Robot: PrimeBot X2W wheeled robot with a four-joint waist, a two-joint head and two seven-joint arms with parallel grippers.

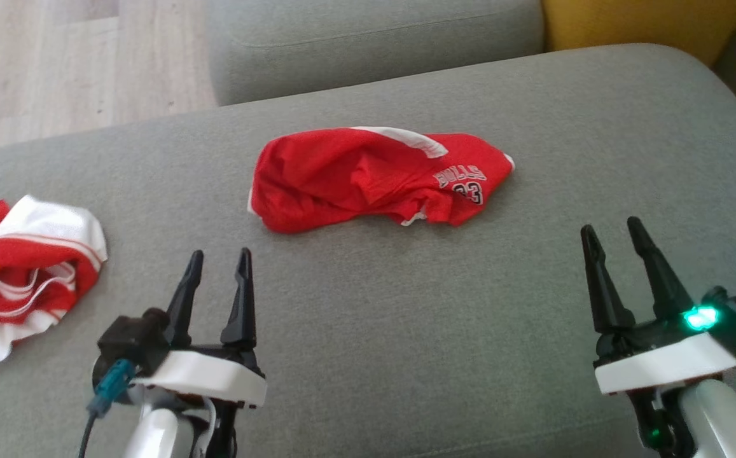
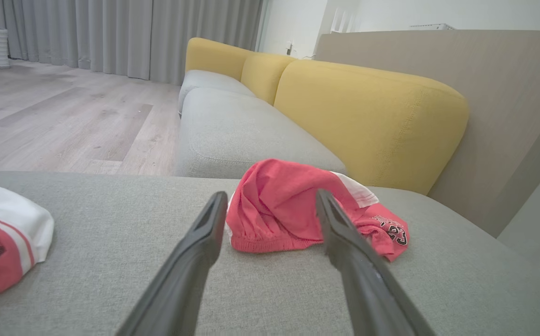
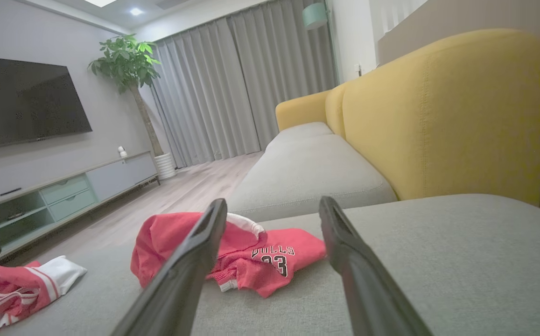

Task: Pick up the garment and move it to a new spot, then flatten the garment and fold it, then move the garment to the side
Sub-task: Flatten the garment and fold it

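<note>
The red garment (image 1: 374, 178) lies crumpled in a low heap just above the centre of the head view, on the grey cushion (image 1: 368, 356), with its printed lettering (image 1: 463, 181) upright toward the heap's right end. The left gripper (image 1: 221, 254) stands at the lower left and the right gripper (image 1: 610, 226) at the lower right. Both have their fingers parted and hold nothing, and both sit well short of the cloth, with bare cushion between. A second, red-and-white striped garment (image 1: 24, 267) is bunched at the left edge of the frame, apart from the first. Each wrist view frames the red heap between its own fingers, so that heap looks to be the target, and the job appears to be at its very first step, the pick-up. The next move likely calls for reaching up the frame, lowering the fingers onto a raised fold or hem, and closing firmly enough to lift all the layers together.
</note>
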